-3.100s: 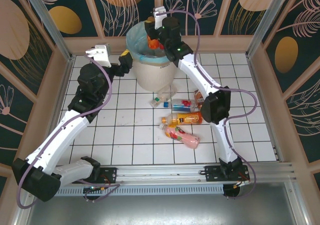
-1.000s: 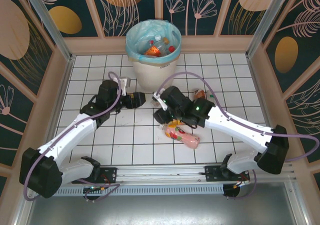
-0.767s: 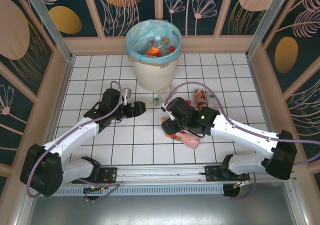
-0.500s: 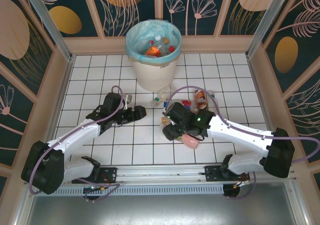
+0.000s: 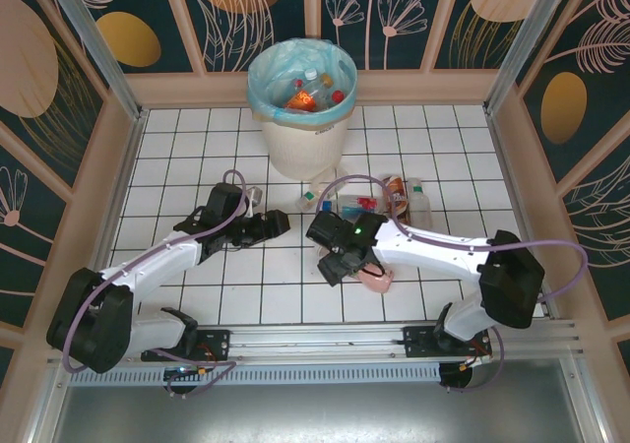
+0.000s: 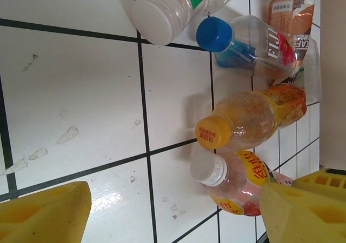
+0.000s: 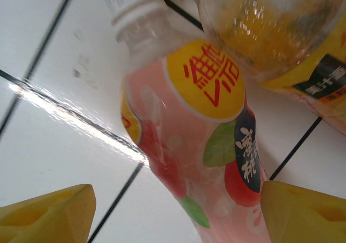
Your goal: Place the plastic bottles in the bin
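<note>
My left gripper (image 5: 273, 224) has dropped low over the white tiled table (image 5: 197, 148), fingers spread and empty, facing the pile. The round off-white plastic bin with a blue liner (image 5: 295, 153) sits behind. My right gripper (image 5: 333, 264) has come back from the bin. Its fingers are spread astride the pink peach-label plastic bottle (image 7: 189, 156), not pinching yet. Next pick looks lined up.

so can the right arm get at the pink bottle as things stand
Probably yes: the right tool is open, a finger either side of the pink bottle; the orange bottle lies close only at its neck end.
</note>
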Available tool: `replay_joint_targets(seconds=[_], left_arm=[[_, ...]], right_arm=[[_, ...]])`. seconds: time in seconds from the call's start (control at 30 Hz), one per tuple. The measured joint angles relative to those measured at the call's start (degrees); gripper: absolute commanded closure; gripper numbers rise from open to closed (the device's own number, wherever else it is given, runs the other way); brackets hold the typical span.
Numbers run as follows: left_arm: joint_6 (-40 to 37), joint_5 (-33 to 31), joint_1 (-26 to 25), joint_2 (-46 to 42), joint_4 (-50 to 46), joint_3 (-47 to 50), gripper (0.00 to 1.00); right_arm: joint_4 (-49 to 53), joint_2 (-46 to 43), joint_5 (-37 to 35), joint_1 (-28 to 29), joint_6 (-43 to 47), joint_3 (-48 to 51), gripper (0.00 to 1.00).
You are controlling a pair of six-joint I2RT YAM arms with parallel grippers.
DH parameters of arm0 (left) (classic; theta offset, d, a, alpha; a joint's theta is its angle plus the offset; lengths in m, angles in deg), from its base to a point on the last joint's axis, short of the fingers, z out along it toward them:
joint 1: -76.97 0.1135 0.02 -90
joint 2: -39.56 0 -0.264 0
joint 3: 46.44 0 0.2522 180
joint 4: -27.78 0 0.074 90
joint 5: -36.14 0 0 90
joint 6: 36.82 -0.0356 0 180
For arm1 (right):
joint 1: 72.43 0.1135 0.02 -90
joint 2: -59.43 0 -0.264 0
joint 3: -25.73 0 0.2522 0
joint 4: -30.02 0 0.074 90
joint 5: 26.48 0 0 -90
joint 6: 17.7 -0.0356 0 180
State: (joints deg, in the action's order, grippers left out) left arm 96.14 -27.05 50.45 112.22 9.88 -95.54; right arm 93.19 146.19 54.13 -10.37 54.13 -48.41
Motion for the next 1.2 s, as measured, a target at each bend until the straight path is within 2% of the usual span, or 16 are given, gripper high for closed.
replay_joint_targets(seconds=[0.3, 0.63, 0.77, 0.9, 1.07, 1.2], left_arm=[[0.0, -0.1, 0.0, 0.0, 0.0, 0.0, 0.18], [0.0, -0.3, 0.0, -0.6, -0.5, 0.0, 0.18], [0.2, -0.3, 0.0, -1.7, -0.6, 0.0, 0.18], [0.5, -0.5, 0.0, -3.3, -1.0, -0.5, 0.16], [0.5, -0.3, 0.0, -5.4, -3.0, -3.7, 0.13], [-0.3, 1.3, 0.0, -7.0, -4.2, -9.0, 0.12]], right_arm=[[-0.5, 4.2, -1.3, -0.2, 1.0, 0.5, 0.19], [-4.8, 7.6, -1.5, -0.5, 2.9, 2.4, 0.23], [-6.8, 7.7, -0.9, -0.5, 3.4, 2.8, 0.31], [-7.6, 7.6, -0.6, -0.5, 3.9, 2.9, 0.42], [-9.8, 5.1, 1.2, -0.5, 4.1, 2.9, 0.46], [-13.6, -1.1, 3.4, -0.5, 4.1, 2.9, 0.48]])
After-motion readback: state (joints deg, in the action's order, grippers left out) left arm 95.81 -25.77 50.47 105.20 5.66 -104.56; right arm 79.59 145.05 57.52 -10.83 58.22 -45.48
